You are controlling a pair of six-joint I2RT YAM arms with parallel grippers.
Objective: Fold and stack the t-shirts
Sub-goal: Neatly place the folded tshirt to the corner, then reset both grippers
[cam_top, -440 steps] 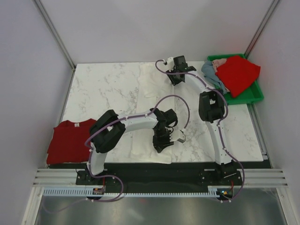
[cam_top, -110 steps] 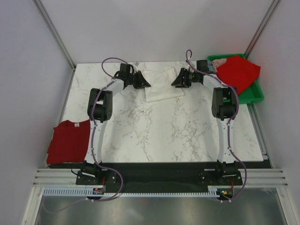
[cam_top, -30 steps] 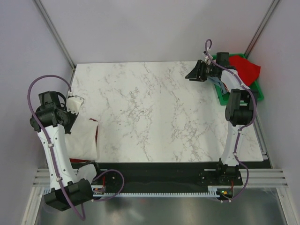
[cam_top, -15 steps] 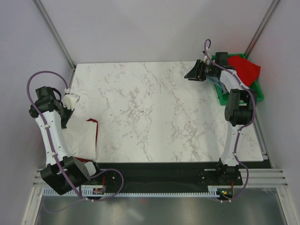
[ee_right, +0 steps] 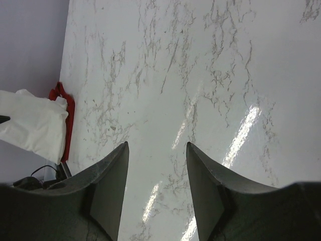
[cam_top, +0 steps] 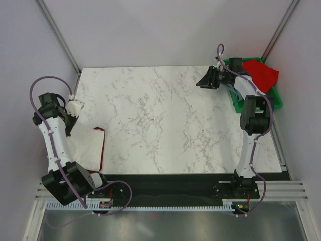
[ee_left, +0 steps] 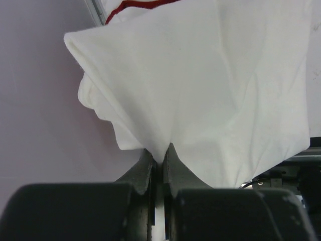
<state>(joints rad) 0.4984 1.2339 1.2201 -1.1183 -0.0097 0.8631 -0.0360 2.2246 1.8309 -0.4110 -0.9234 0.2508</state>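
My left gripper [cam_top: 74, 107] is shut on an edge of the folded white t-shirt [cam_top: 85, 145] at the table's left edge. In the left wrist view the white cloth [ee_left: 210, 90] hangs from the pinched jaws [ee_left: 157, 158]. The white shirt lies over a red t-shirt, of which only a rim [cam_top: 103, 145] shows; that rim also shows in the left wrist view [ee_left: 145, 4]. My right gripper [cam_top: 200, 83] is open and empty, above the marble near the green bin [cam_top: 271, 100]; its fingers [ee_right: 108, 186] frame bare table. Another red t-shirt [cam_top: 261, 73] and a grey-blue one [cam_top: 231, 90] lie in the bin.
The white marble table [cam_top: 165, 115] fills the middle. Purple-grey walls and metal posts [cam_top: 57, 35] enclose it. The black rail [cam_top: 170, 178] with the arm bases runs along the near edge.
The left gripper has carried the white shirt from the far middle to the left edge and laid it over the red shirt. The right gripper has opened wider and drawn back a little toward the bin.
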